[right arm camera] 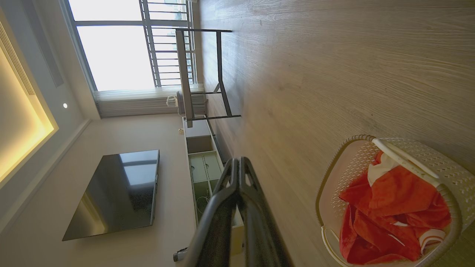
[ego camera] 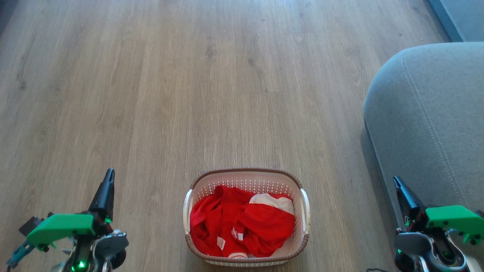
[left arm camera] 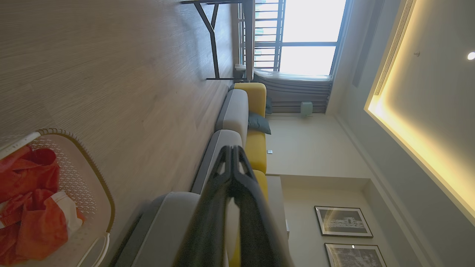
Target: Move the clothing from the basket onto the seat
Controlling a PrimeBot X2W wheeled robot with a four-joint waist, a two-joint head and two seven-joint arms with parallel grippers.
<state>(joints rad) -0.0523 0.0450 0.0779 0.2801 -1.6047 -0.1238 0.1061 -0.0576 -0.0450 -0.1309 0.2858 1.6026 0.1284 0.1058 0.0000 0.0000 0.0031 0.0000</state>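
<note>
One basket (ego camera: 245, 172), cream perforated plastic with a brown woven-look rim and white side handles, stands on the wooden floor (ego camera: 189, 94) at the lower middle of the head view, between the two arms. Contents: the clothing (ego camera: 238, 223), crumpled bright red fabric with white panels and small white labels, lying wholly inside the basket. One seat (ego camera: 427, 124), grey upholstered, double-stitched, at the right, apart from the basket. Left gripper (ego camera: 109, 176): low left, fingers pressed together tip to tip, holding nothing. Right gripper (ego camera: 397, 183): low right, beside the seat's edge, fingers likewise closed and empty.
</note>
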